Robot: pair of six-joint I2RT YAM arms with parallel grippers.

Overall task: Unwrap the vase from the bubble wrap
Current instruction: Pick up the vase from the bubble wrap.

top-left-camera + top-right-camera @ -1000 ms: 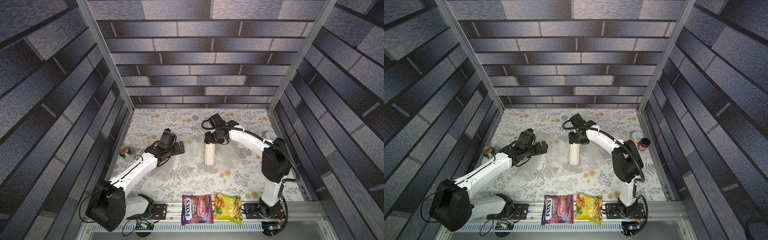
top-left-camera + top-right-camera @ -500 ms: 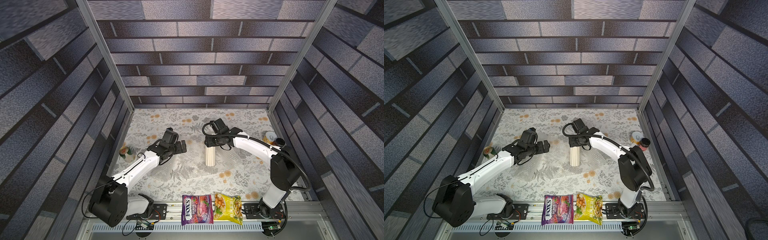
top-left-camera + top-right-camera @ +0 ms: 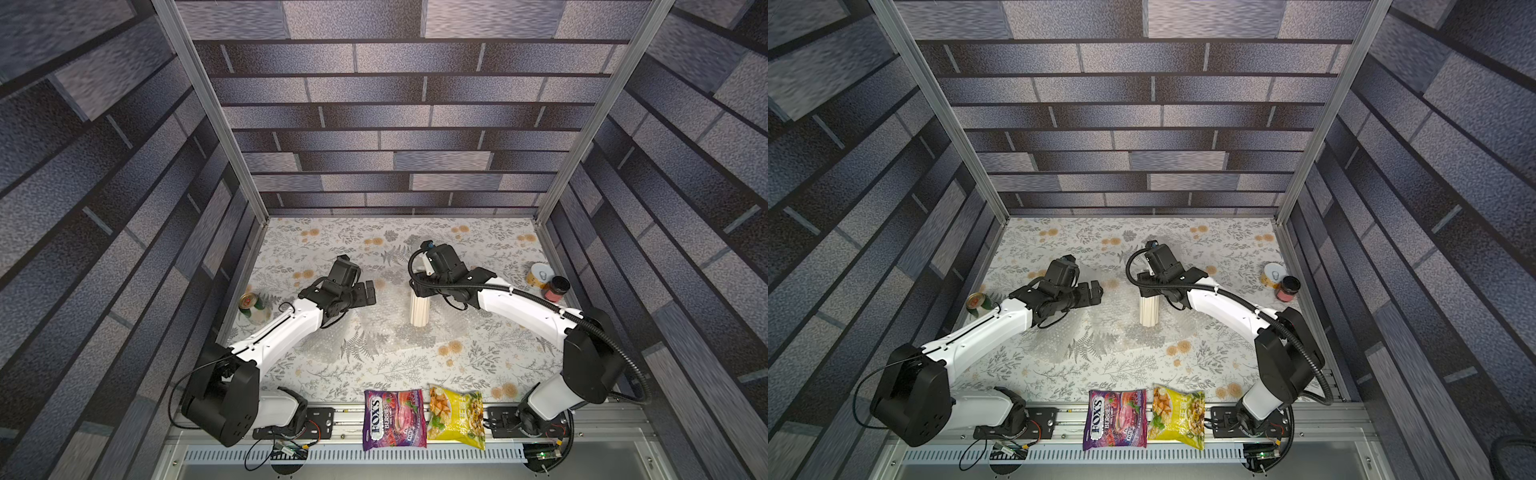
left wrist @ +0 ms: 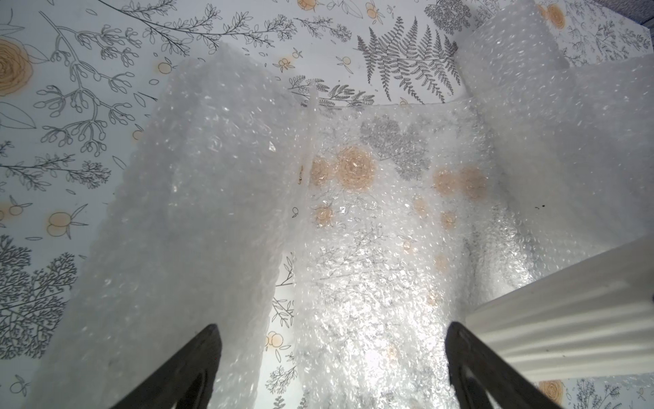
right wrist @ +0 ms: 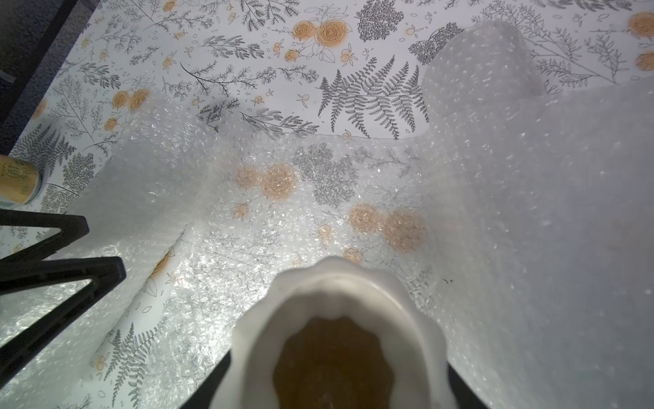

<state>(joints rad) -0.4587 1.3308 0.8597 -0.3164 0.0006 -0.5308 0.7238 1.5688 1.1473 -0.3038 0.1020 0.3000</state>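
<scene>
Now: vase (image 3: pixel 419 309) upright, long axis vertical, right gripper (image 3: pixel 420 292) pinching its rim. Left gripper (image 3: pixel 368 292) spread, empty, just beside it, over the spread-out bubble wrap (image 3: pixel 374 330).

A floral-print desk (image 3: pixel 478 249) carries bubble wrap (image 3: pixel 386 320) spread flat across its middle, a green can (image 3: pixel 251 307) at the left edge, and a tin (image 3: pixel 539 275) just beside a dark-lidded jar (image 3: pixel 556 289) at the right.
</scene>
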